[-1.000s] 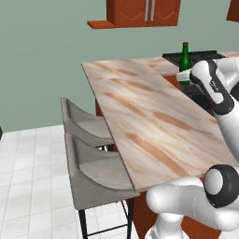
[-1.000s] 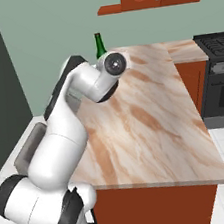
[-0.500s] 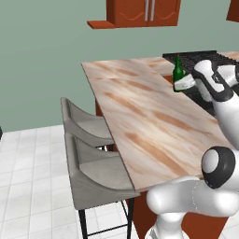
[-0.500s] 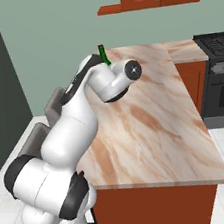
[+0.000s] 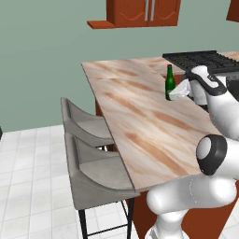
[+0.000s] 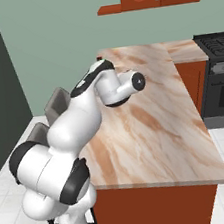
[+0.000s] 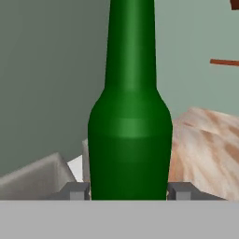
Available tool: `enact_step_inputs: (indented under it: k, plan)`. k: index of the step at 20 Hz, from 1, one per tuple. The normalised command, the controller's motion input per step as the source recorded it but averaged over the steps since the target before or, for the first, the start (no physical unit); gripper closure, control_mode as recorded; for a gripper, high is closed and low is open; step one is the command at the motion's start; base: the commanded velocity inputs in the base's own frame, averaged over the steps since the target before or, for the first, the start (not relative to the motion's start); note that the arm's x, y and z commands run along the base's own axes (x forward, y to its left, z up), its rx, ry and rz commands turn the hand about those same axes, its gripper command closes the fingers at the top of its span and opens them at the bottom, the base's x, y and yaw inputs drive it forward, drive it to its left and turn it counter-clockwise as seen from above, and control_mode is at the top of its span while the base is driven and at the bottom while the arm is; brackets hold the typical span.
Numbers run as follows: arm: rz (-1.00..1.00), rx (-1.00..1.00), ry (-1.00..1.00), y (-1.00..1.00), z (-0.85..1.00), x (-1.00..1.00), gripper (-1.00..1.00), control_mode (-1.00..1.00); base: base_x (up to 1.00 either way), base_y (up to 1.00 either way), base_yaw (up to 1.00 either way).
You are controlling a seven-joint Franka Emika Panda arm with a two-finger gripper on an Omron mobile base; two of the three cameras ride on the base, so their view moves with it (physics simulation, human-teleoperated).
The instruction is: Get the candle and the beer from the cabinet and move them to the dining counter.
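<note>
1. Green beer (image 5: pixel 170 84) clamped upright in the tool (image 7: pixel 130 191), one finger tip (image 7: pixel 74 190) at each side of the lower body; bottle standing over the dining table (image 5: pixel 140 121), nearer the side that faces the chairs. Cannot tell whether the base touches the slab yet.
2. Letting go while still above the slab: likely a drop, a wobble, then a topple on a tall narrow bottle.
3. Pressing down too far: base jammed against the table, bottle levered sideways within the grip.
4. Set-down spot toward the chair side of the table: a small nudge could send the bottle off toward the chairs.
5. Pulling back with the fingers not spread enough: a pad could drag the glass and tip it over.
6. White forearm hanging just beside the bottle on the stove side: a wide swing on retreat may clip it.
7. Candle unseen on the table; cabinet (image 5: pixel 142 11) up on the wall beyond the table's far end, so probably a second trip needed.
</note>
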Motion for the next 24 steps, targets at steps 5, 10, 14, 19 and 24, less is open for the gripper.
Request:
enact_step_inputs:
  k: [5,10,14,19,24]
  plan:
    - [0.0,0.02,0.01,0.27,-0.55,0.13,1.0,-1.0,0.0,0.0,0.0]
    - [0.0,0.08,0.15,0.25,-0.5,0.1,1.0,-1.0,0.0,0.0,0.0]
    - [0.0,0.1,0.11,0.25,-0.51,0.02,1.0,-1.0,0.0,0.0,0.0]
    - [0.0,0.08,0.1,0.29,-0.52,0.09,1.0,-1.0,0.0,0.0,0.0]
    - [0.0,0.08,0.12,0.27,-0.51,0.08,1.0,-1.0,0.0,0.0,0.0]
